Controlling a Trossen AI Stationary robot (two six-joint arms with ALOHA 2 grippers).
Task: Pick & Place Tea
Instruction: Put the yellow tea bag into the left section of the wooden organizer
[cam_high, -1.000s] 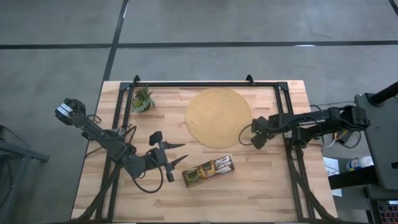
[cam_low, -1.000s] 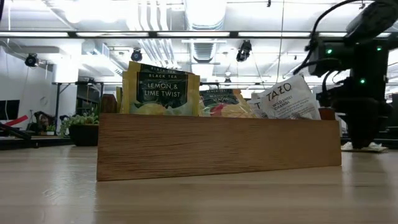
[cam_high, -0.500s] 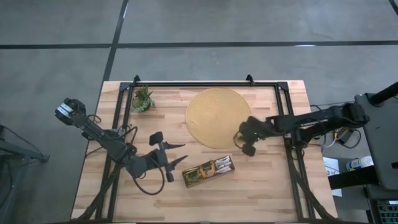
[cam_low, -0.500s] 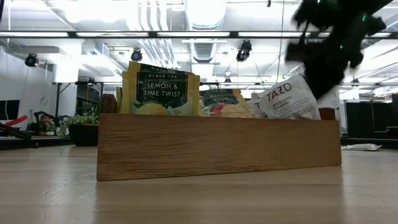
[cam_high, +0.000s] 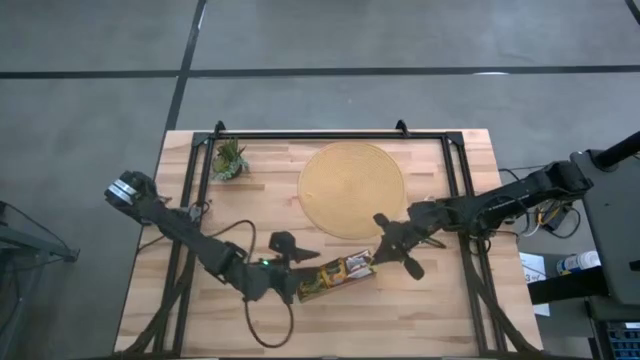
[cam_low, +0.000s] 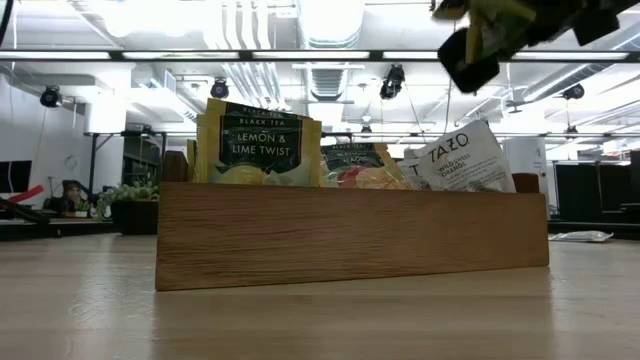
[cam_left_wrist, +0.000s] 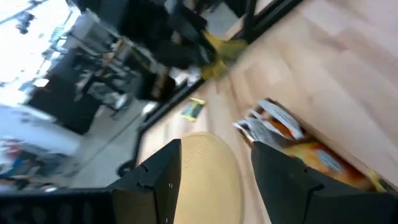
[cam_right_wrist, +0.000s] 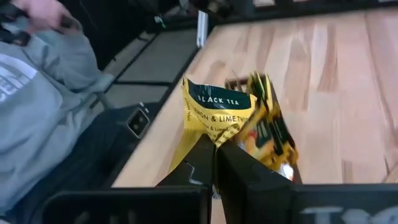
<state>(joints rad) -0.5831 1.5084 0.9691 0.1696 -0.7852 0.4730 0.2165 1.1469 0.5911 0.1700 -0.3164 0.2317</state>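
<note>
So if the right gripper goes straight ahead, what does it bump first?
Hard to tell; the yellow lemon tea sachet seen just ahead is already held in the shut right gripper.

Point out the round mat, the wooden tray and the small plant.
round mat (cam_high: 345, 180), high view, bare centre.
wooden tray (cam_low: 350, 238), low view, front wall.
small plant (cam_high: 230, 159), high view, its leaves.

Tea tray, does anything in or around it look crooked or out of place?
The white TAZO sachet at one end of the wooden tray leans sideways, while the yellow lemon sachet at the other end stands upright. From above, the tray lies at an angle to the edges of the table.
</note>
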